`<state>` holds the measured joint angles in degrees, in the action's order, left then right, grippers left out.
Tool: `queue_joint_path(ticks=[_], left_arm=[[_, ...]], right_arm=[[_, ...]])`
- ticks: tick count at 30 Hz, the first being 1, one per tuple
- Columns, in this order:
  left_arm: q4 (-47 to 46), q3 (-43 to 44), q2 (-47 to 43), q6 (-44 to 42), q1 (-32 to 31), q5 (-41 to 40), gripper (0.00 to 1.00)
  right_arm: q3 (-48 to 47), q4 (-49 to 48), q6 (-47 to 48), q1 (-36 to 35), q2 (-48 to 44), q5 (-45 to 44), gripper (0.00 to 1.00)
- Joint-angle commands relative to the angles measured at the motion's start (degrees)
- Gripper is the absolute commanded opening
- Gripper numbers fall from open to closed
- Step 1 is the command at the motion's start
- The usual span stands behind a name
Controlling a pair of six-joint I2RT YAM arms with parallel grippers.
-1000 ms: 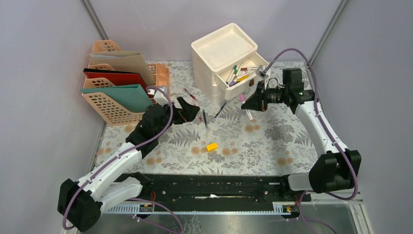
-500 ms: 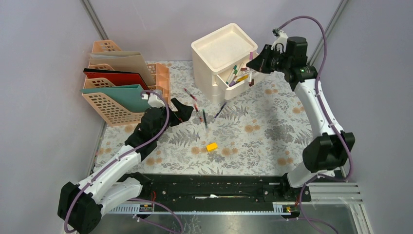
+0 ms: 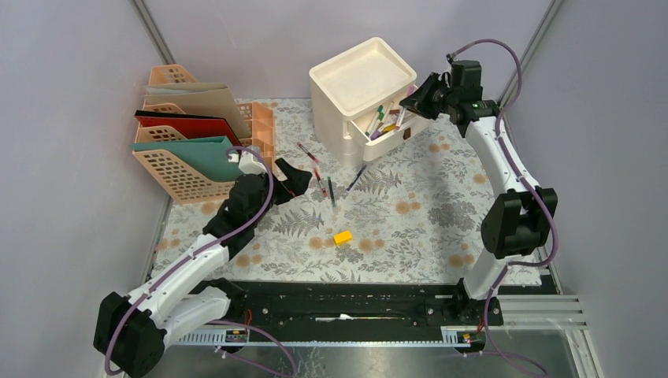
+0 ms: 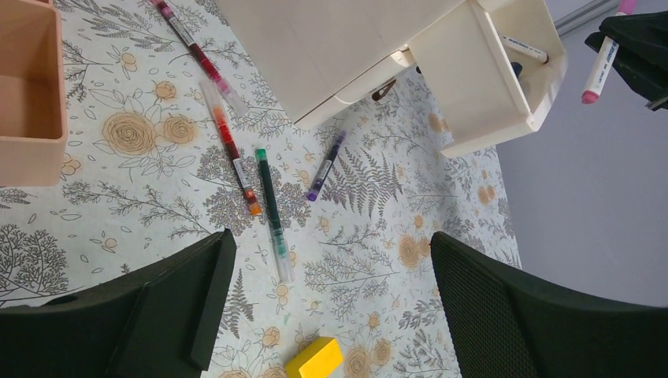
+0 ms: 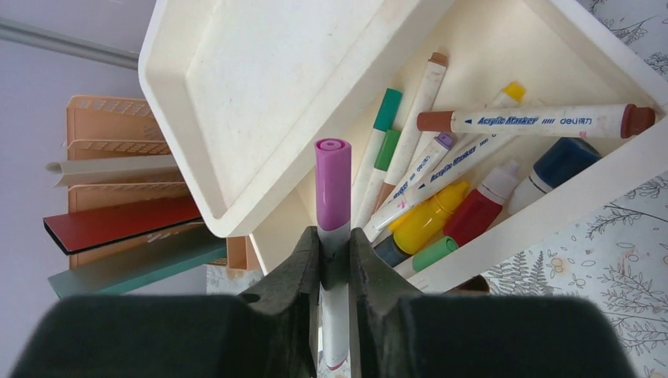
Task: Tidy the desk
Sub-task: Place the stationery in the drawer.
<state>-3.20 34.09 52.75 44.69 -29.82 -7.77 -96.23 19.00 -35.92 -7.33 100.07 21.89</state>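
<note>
- Four loose pens [image 4: 269, 197] lie on the fern-print counter [image 3: 425, 228], toward its far edge, in front of the cream drawer unit [image 3: 327, 106].
- One yellow block [image 4: 315, 358] sits near the counter's middle.
- Left claw [image 4: 324, 260] hangs above those pens, jaws wide, holding nothing.
- Right claw [image 5: 334, 236] pinches a pink-capped marker [image 5: 333, 181] over the open drawer [image 5: 543, 213], which holds more markers.

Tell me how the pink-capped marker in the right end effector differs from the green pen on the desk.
The pink-capped marker is clamped in the right end effector, off the surface; the green pen lies loose on the desk. The marker's barrel is white with a pink cap; the pen's is green with a clear end. Both are slim writing tools.
</note>
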Motion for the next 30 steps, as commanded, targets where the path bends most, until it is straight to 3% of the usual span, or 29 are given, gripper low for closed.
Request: queue_joint_path(ticks=[1,17,24,30], left_arm=[[-3.8,0.25,0.95,0.41,0.29,0.1,0.99],[-4.44,2.06,2.56,-1.19,0.38,3.88,0.99],[-3.37,2.42,1.95,-3.13,0.38,3.75,0.99],[-3.44,2.55,1.71,-4.44,0.55,3.36,0.99]], right_arm=[[-3.64,-0.75,-2.07,0.16,2.52,-1.14,0.17],[-5.44,-3.32,1.59,0.8,2.29,3.74,0.54],[-0.61,-6.44,30.06,3.2,-6.27,32.92,0.62],[8.2,-3.79,44.01,3.68,-14.46,35.96,0.6]])
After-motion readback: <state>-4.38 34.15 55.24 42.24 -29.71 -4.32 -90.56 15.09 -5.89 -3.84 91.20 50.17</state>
